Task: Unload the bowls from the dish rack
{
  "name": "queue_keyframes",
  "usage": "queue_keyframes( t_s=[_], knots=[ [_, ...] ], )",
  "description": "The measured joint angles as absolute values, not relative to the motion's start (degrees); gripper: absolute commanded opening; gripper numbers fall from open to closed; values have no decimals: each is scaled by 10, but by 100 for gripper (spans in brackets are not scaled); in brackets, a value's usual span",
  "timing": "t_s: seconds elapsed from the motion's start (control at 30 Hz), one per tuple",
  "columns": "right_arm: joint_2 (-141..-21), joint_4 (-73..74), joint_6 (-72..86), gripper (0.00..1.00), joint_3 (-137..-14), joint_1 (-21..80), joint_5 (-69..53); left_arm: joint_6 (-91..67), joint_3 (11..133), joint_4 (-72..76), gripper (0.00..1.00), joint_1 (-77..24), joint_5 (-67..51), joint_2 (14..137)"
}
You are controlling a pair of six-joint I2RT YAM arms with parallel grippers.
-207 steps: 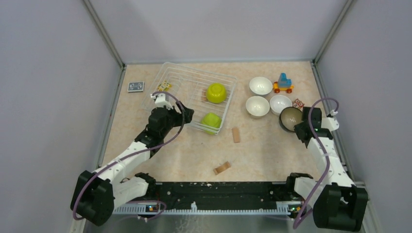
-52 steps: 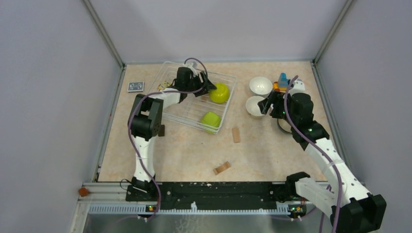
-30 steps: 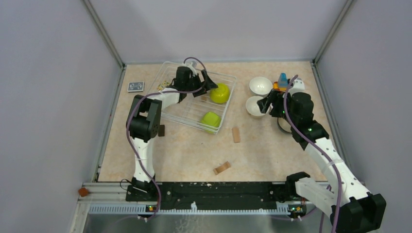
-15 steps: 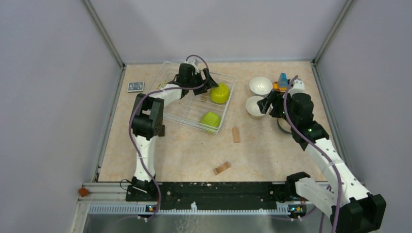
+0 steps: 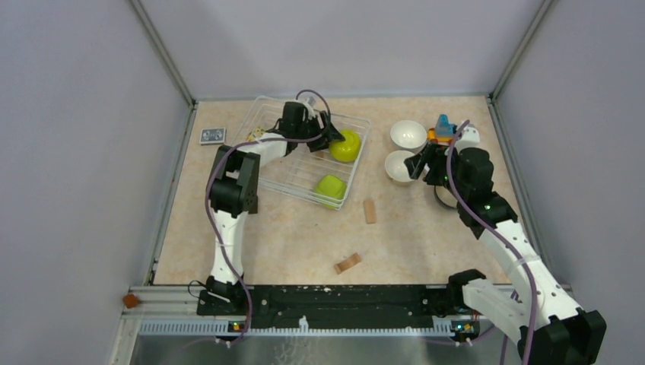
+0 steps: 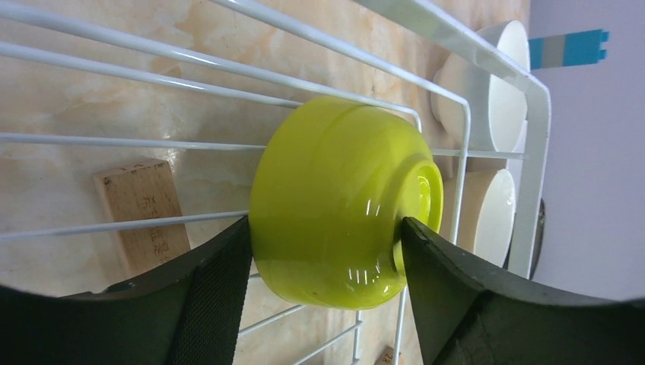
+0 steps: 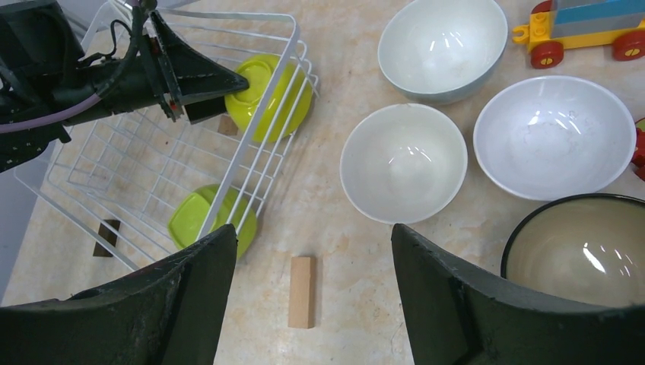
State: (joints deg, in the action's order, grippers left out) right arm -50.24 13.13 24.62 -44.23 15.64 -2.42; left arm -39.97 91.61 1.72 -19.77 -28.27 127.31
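- Lime green bowl (image 6: 342,201) lies tipped on its side inside the dish rack (image 6: 532,99), at the far right corner.
- My left pincer (image 6: 323,243) brackets it, fingers touching both sides; my right pincer (image 7: 304,251) hangs spread, empty.
- The glossy curve could squirt free, or its rim snag the wires.

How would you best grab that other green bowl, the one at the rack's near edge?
The near lime bowl lies upside down in the dish rack, so probably from straight above, pinching across its raised foot ring or its sides; the rack's wire wall blocks a sideways approach.

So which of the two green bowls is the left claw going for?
The far lime green bowl, tipped on its side in the dish rack; the left gripper brackets it. The other lies nearer, untouched.
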Motion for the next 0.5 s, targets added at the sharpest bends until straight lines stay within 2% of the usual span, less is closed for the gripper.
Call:
queue_keyframes(
  t_s=[0.27, 0.37, 0.5],
  knots=[
    [-500, 133, 246, 73, -442, 156, -20, -444, 873, 101, 60, -182, -330, 1273],
    [-498, 133, 246, 73, -442, 156, -16, -452, 860, 121, 49, -180, -337, 1271],
    [-492, 133, 246, 73, -442, 156, -14, -454, 845, 133, 43, -180, -339, 1261]
  ],
)
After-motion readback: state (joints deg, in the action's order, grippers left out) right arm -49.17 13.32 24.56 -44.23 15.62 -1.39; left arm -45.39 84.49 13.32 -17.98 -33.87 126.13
